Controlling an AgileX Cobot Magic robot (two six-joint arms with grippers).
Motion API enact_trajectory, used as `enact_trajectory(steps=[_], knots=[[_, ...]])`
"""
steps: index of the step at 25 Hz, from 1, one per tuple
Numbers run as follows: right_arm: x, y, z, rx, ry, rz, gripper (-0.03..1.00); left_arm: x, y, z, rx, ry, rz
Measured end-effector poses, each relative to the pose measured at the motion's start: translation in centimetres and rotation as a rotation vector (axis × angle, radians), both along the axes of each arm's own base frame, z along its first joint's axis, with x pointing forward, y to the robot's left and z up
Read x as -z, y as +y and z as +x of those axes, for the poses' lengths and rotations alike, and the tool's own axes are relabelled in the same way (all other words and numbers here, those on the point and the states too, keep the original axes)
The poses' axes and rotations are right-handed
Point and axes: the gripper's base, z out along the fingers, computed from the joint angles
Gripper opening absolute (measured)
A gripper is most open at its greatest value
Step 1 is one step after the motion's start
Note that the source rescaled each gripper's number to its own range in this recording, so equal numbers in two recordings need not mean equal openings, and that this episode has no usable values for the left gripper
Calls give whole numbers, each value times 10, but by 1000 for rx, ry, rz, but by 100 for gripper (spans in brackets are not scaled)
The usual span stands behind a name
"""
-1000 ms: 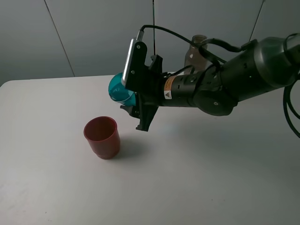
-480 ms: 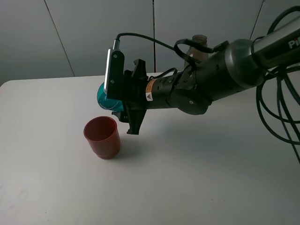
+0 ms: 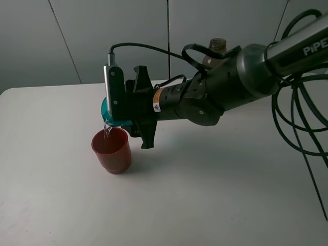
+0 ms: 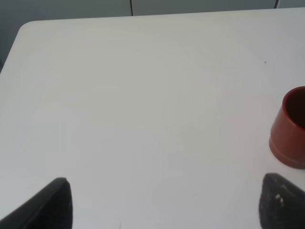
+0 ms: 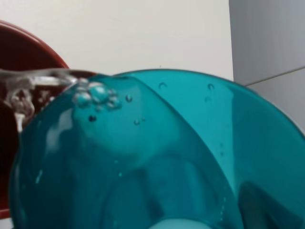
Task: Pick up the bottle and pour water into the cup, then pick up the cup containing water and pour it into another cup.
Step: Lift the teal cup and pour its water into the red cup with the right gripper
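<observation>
My right gripper (image 3: 124,114) is shut on the teal cup (image 3: 106,111) and holds it tipped on its side just above the red-brown cup (image 3: 111,150). A thin stream of water (image 3: 107,130) runs from the teal rim into the red-brown cup. The right wrist view is filled by the teal cup (image 5: 143,157), with water (image 5: 28,86) spilling over its lip toward the red-brown cup's rim (image 5: 24,43). The bottle (image 3: 217,48) stands behind the right arm, only its neck showing. My left gripper (image 4: 162,205) is open over bare table, with the red-brown cup (image 4: 289,129) off to one side.
The white table (image 3: 215,195) carries only the red-brown cup and the bottle. Black cables (image 3: 302,128) hang at the right. A grey panelled wall (image 3: 102,36) stands behind the table.
My right arm has carried the teal cup left and down to above the red-brown cup and tipped it further. Water now pours out; no stream showed earlier.
</observation>
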Motion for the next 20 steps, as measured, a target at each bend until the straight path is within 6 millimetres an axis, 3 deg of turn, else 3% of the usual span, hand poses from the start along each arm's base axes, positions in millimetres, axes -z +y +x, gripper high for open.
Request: enact_trajectory(steps=[20], knots=[[-10, 2, 6, -61, -215, -16, 4, 0, 0, 0, 0, 0, 0]])
